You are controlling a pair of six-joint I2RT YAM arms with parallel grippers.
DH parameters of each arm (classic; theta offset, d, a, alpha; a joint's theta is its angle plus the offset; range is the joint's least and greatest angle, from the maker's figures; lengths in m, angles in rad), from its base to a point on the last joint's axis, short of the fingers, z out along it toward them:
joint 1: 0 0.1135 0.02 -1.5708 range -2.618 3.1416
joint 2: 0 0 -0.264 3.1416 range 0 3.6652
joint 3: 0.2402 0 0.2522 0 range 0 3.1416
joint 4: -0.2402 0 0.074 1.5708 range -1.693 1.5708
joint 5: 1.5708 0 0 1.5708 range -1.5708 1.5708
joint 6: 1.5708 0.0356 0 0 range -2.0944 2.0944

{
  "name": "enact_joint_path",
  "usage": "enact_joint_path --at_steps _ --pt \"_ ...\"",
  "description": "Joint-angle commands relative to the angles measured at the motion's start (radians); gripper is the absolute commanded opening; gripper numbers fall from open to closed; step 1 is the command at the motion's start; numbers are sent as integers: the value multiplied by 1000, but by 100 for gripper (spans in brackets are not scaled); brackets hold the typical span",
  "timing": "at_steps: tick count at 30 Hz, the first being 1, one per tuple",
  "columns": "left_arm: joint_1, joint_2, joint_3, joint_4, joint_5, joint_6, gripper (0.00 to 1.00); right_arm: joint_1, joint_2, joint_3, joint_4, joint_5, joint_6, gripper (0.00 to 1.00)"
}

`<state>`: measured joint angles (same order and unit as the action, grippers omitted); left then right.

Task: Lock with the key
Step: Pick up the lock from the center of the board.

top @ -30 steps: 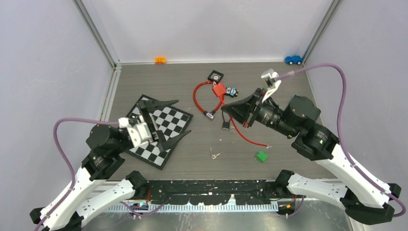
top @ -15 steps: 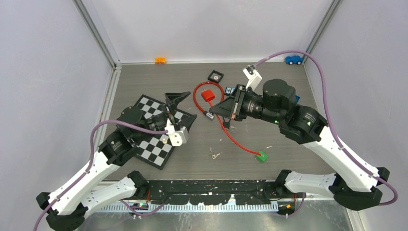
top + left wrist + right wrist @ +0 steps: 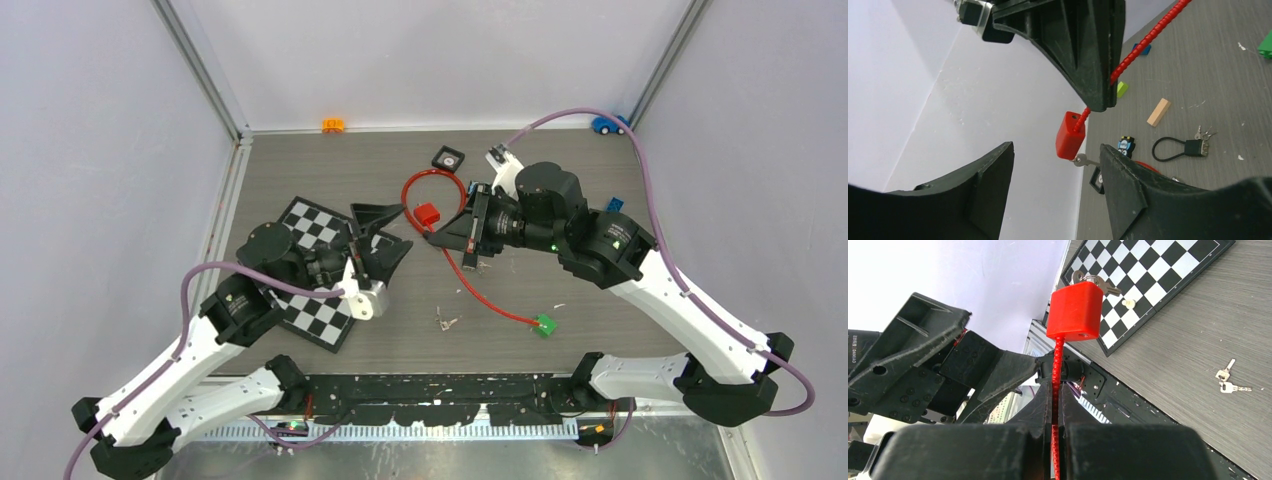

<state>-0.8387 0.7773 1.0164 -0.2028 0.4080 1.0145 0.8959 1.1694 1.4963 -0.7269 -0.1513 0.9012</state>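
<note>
A red padlock (image 3: 427, 214) hangs in the air on its red beaded cable (image 3: 482, 291), with a silver key (image 3: 1087, 161) sticking out of its body. My right gripper (image 3: 431, 237) is shut on the cable just below the padlock (image 3: 1075, 310), the cable (image 3: 1057, 365) running between its fingers. My left gripper (image 3: 399, 226) stands open just left of the padlock. In the left wrist view the padlock (image 3: 1069, 136) sits between and beyond the two fingertips (image 3: 1006, 152), and the key's far end passes behind the right one.
A chessboard (image 3: 305, 305) lies under the left arm. Loose keys (image 3: 447, 322) and a green block (image 3: 544, 324) at the cable's end lie near the front. A black cable lock (image 3: 1188, 147), a wooden block (image 3: 1158, 111) and a small black box (image 3: 448, 157) lie further back.
The left arm swung from the chessboard towards the padlock and its jaws narrowed. The right arm carried the padlock left and lower, dragging the cable along.
</note>
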Motion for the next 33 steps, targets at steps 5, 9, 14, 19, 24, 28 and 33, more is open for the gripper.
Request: enact_joint_path --at_steps 5,9,14,19,24,28,33 --pt "-25 17 34 -41 33 31 63 2 -12 12 74 -48 29 1" --pt "-32 40 40 -41 14 63 63 2 -21 0 97 -61 43 1" --pt "-36 66 48 -40 -13 98 62 2 -33 -19 119 -89 65 1" --pt "-40 87 60 -41 -30 118 56 1 -41 -36 119 -93 71 1" --pt "-42 103 65 -40 -59 157 53 2 -44 -40 119 -105 73 1" --pt "-43 114 72 -41 -61 166 49 2 -44 -43 120 -106 72 1" --pt "-45 124 77 -58 -71 186 46 1 -42 -45 124 -114 73 1"
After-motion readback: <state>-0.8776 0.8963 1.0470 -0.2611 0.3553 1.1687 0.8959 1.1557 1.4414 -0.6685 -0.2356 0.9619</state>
